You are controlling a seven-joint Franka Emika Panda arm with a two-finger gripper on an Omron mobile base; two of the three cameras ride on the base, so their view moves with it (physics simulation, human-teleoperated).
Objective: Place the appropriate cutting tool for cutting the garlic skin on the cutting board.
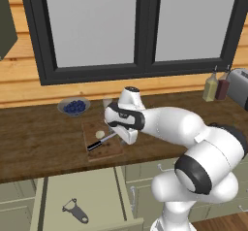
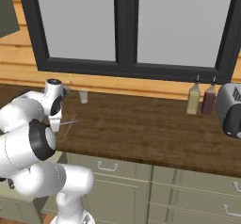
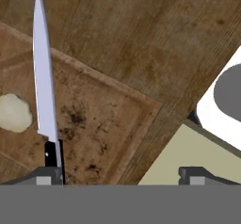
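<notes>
Steel knife beside end effector

Knife: slim, narrow silver blade, black handle. Lies flat on the cutting board; in the hand view the handle end sits right at the left fingertip, blade running straight away from it, tip reaching past the board's far edge over the counter.

Garlic: small pale cream lump, on the board, just beside the blade, on the side away from the right fingertip.

Board: flat, rectangular, brown wood with darker speckles; its corner lies between the two fingertips.
</notes>
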